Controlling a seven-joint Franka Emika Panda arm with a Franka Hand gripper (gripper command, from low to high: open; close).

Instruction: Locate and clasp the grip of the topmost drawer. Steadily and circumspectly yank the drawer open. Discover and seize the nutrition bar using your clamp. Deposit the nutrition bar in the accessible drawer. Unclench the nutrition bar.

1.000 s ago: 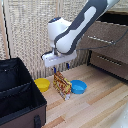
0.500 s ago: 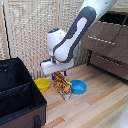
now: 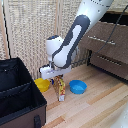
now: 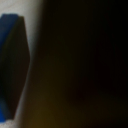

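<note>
The clamp hangs low over the wooden floor with the nutrition bar directly under its white block; the packet stands tilted, its lower end on or just above the boards. The dark fingers seem to be still closing around its upper end, though the blur makes this uncertain, and the wrist view gives only darkness beside a blue shape. A yellow bowl lies just to the exterior view's left of the packet, a blue bowl just to its right. A black bin fills the near left. The topmost drawer sits far right, apparently closed.
</note>
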